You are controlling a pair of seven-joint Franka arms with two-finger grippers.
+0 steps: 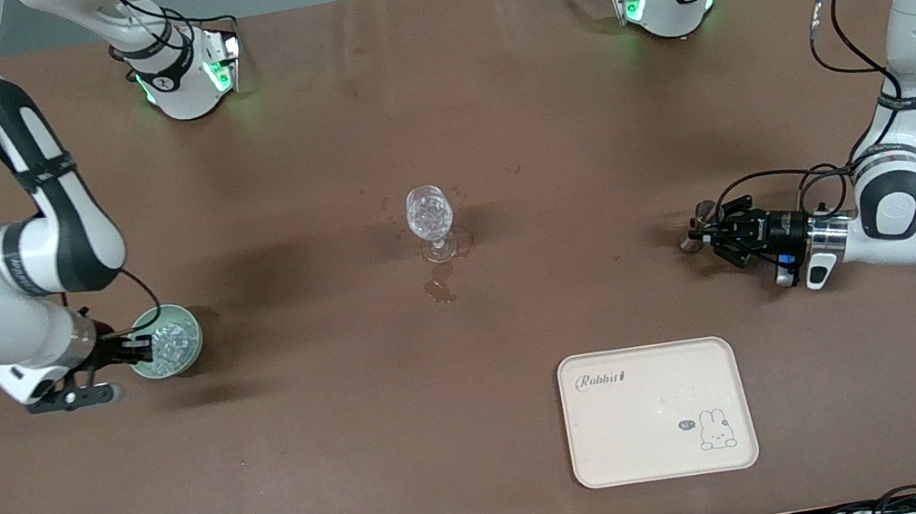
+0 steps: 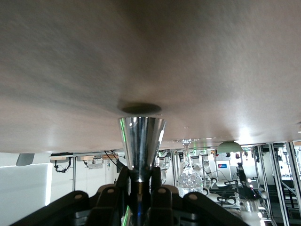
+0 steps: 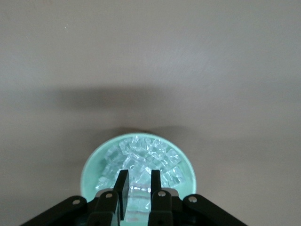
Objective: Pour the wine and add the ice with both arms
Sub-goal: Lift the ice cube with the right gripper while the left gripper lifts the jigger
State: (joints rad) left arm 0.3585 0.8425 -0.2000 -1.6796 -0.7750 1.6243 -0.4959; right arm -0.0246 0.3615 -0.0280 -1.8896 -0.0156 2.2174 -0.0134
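A clear stemmed wine glass (image 1: 429, 215) stands mid-table and also shows small in the left wrist view (image 2: 190, 175). My left gripper (image 1: 697, 237) (image 2: 141, 176), low at the left arm's end of the table, is shut on the narrow waist of a shiny metal cone cup (image 1: 702, 213) (image 2: 141, 141). No wine shows; the cup's inside is hidden. At the right arm's end sits a pale green bowl (image 1: 195, 332) (image 3: 91, 172) heaped with ice (image 1: 170, 339) (image 3: 141, 155). My right gripper (image 1: 141, 347) (image 3: 139, 181) is shut on an ice cube above the bowl.
A cream tray (image 1: 665, 463) with a rabbit print lies nearer the front camera than the glass, toward the left arm's end. A small wet patch (image 1: 438, 289) marks the brown table just in front of the glass.
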